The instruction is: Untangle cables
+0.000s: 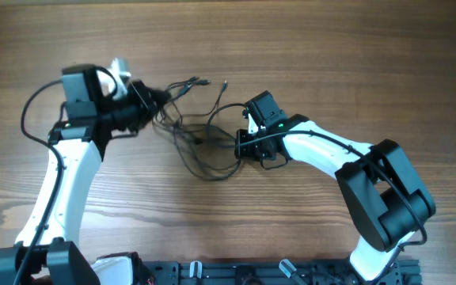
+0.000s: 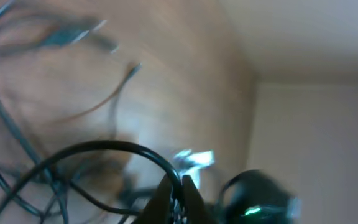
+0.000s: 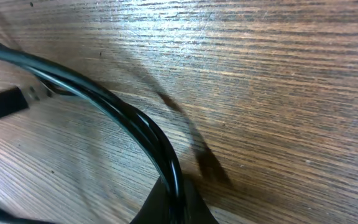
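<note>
Thin grey-black cables (image 1: 200,134) lie tangled on the wooden bench (image 1: 331,55), left tool (image 1: 153,100) and right tool (image 1: 242,144) each clamped on a strand, so untangling looks barely begun.

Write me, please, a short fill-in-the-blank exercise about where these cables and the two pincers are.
1. The cables lie on a ____ table.
2. The left pincer is not open but ____ on a cable.
3. Seen from overhead, the cables lie ____ the left pincer and the right pincer.
Missing words: wooden; shut; between.
</note>
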`<state>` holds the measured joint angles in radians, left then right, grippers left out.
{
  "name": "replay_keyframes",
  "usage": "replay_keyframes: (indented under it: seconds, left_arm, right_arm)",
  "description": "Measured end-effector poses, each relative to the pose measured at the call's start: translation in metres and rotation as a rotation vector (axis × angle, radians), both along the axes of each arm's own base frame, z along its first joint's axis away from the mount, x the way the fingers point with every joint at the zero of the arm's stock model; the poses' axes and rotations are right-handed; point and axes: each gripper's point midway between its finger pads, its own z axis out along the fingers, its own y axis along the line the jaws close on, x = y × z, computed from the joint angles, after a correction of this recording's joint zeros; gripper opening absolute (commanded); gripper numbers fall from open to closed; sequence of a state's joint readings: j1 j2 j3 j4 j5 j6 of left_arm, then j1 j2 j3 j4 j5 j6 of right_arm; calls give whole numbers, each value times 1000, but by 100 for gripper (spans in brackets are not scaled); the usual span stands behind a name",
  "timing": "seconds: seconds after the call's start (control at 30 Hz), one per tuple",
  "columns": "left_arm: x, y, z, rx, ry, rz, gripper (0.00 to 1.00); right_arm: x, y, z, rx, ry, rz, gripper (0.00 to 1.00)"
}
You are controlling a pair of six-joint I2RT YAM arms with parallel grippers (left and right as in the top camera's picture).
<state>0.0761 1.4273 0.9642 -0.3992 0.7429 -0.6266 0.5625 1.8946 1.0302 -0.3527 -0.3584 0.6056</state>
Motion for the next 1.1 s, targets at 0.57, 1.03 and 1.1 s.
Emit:
replay_keyframes:
  seconds: [0.57, 1.03, 1.1]
  left_arm:
    - [-9, -10, -32, 179, 27, -65, 4]
    - [14, -55, 28, 37, -316, -248, 4]
    - [10, -54, 25, 26, -292, -252, 4]
  right_arm:
    - [0, 0, 0, -1, 2, -4, 4]
    - [-1, -1, 0, -4, 12, -10, 4]
    - [-1, -1, -1, -4, 12, -10, 4]
